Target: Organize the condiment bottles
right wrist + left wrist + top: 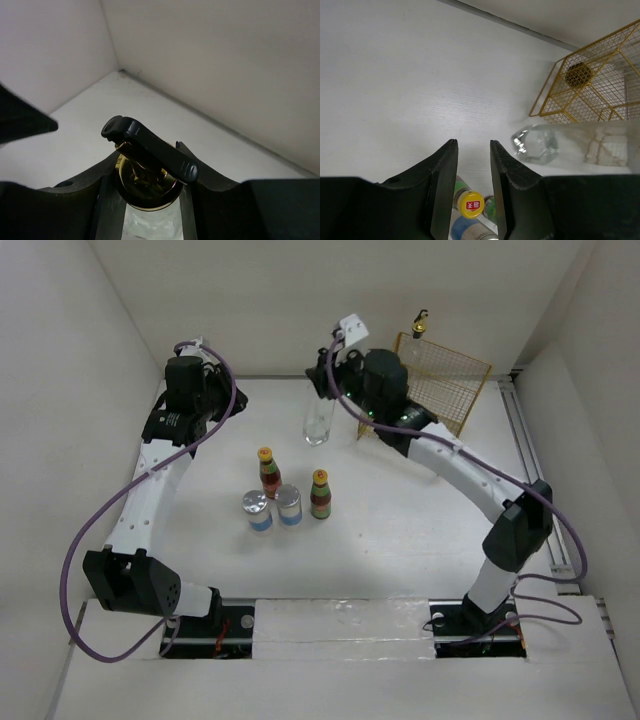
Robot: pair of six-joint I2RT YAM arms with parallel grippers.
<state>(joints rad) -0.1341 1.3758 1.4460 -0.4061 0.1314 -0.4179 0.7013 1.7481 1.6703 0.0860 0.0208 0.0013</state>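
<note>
My right gripper [335,370] is shut on the gold spout [147,187] of a tall clear glass bottle [317,415], which is held up in the air at the back centre; its base also shows in the left wrist view [535,145]. The second glass bottle [418,332] stands in the yellow wire rack [450,380]. Two yellow-capped sauce bottles [268,472] [320,493] and two silver-lidded jars [256,510] [289,505] stand grouped mid-table. My left gripper [215,405] is open and empty, raised above the table; one yellow cap [471,205] shows between its fingers, far below.
The rack stands tilted at the back right, close to the held bottle and also in the left wrist view [600,80]. White walls close in the table at the back and both sides. A rail [540,470] runs along the right edge.
</note>
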